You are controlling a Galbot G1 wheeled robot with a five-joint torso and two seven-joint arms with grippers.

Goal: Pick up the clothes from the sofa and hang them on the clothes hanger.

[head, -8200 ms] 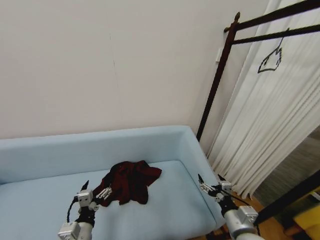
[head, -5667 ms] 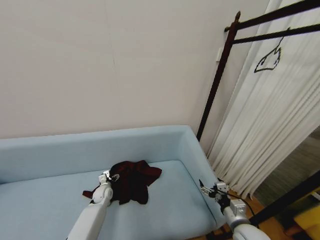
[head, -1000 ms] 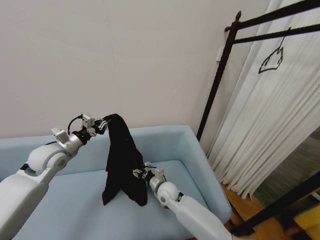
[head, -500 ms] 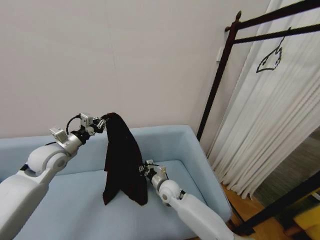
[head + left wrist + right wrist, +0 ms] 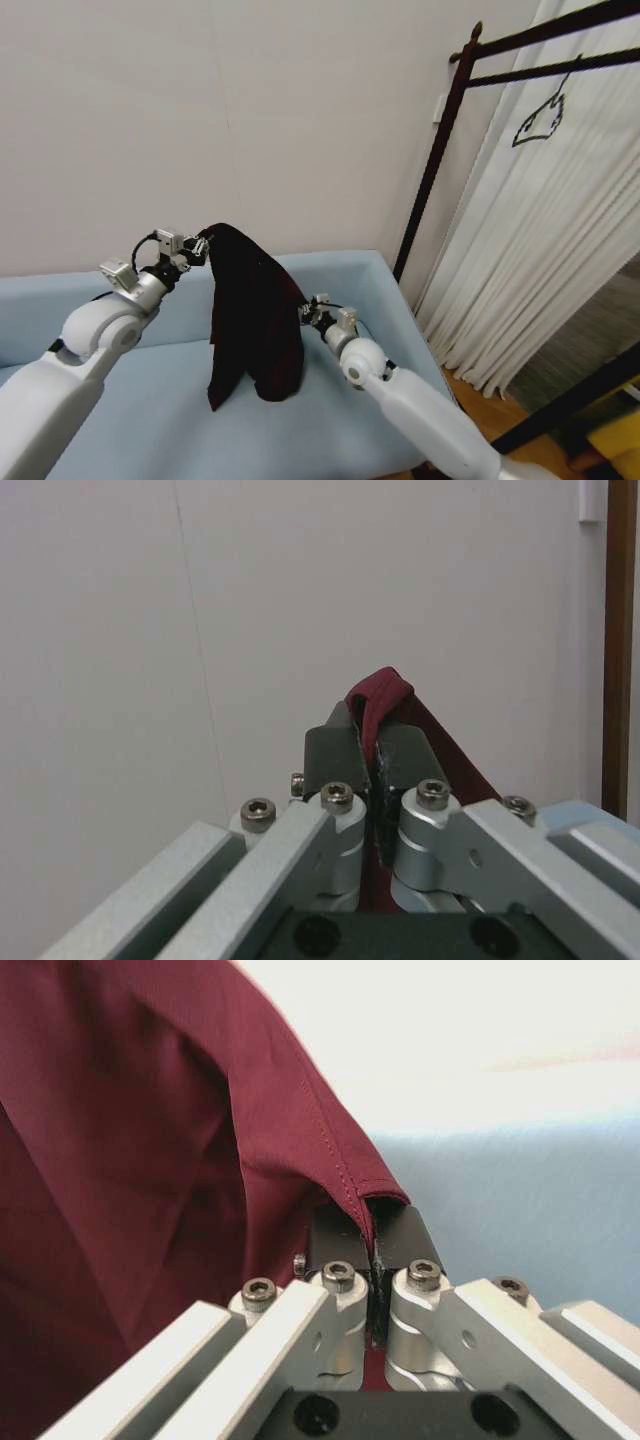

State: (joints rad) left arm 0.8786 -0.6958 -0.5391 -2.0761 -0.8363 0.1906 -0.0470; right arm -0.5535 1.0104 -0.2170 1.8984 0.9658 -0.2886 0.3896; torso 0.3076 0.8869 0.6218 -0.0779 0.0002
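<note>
Above the sofa (image 5: 372, 282), holding the dark red garment (image 5: 252, 330) up by its top fold with the left gripper (image 5: 201, 246), fingers (image 5: 336, 755) pressed shut on the cloth. At the garment's right edge, pinching a hem with the right gripper (image 5: 307, 313), fingers closed with fabric between them. Against half a second ago, carrying that hem higher and farther right, spreading the cloth wider; well off to the right, hanger (image 5: 537, 121) on the rack (image 5: 432, 170).
</note>
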